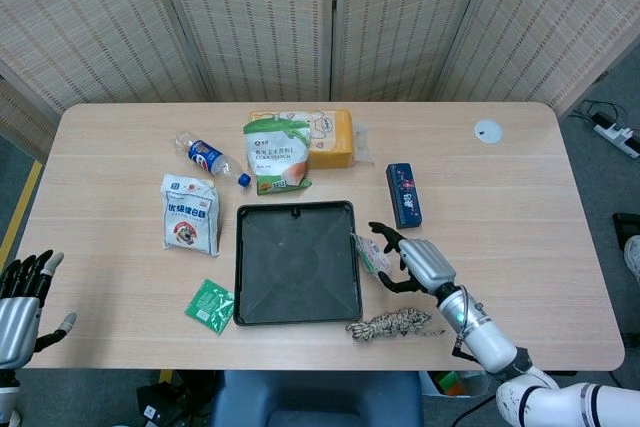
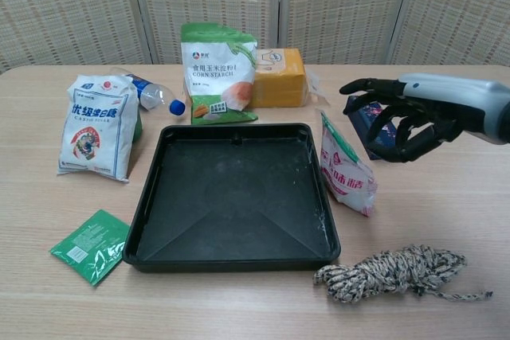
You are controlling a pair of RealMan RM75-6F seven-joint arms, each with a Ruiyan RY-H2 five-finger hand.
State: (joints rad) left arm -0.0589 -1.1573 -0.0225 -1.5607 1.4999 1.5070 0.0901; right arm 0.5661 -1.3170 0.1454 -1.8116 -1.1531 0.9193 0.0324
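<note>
My right hand hovers with its fingers spread, holding nothing, just right of a pink-and-white packet. In the chest view this hand sits above and to the right of the packet, clear of it. The packet stands tilted against the right rim of the empty black tray. A coil of rope lies in front of the hand. My left hand hangs off the table's near left corner with its fingers apart and empty.
Behind the tray stand a green corn starch bag and a yellow package. A water bottle, a white bag and a green sachet lie to the left. A dark blue box and a white disc lie to the right.
</note>
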